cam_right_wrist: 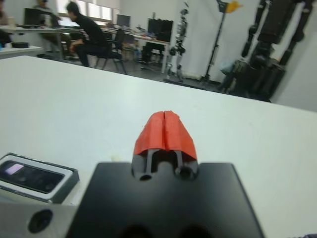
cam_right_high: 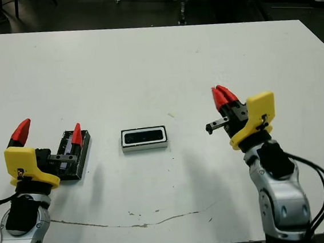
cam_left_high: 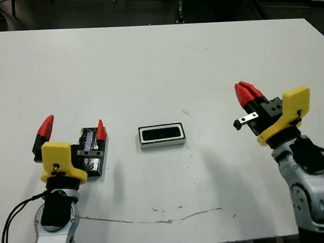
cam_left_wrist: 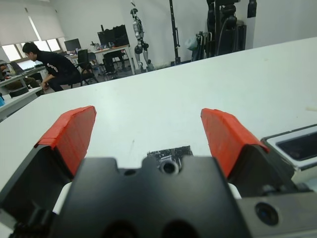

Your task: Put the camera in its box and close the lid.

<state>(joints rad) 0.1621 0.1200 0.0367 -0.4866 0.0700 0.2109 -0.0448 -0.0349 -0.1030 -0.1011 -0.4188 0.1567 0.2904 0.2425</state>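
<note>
The camera (cam_left_high: 161,134) is lying inside the box (cam_left_high: 163,145), filling its dark inside, so only its top face is showing and where bar ends and tray begins is hard to make out. The box is sitting about midway between the two grippers.

The left gripper (cam_left_high: 73,130) is hovering with its fingers (cam_left_wrist: 74,131) spread wide, holding nothing. The lid (cam_left_high: 94,152) is lying flat on the table (cam_left_high: 156,64) right under and just ahead of this gripper; the gripper's body is hiding much of it, and in the left wrist view only a small dark patch of it is showing between the fingers. Whether a fingertip is touching the lid cannot be told. The box is just beyond the lid, on this gripper's inner side.

The right gripper (cam_left_high: 245,92) is hanging above bare table with its red tips pressed together, gripping nothing. In its wrist view the box with the camera is cut off at the edge.

Beyond the table a seated person (cam_left_wrist: 52,67) is leaning forward at a desk.
</note>
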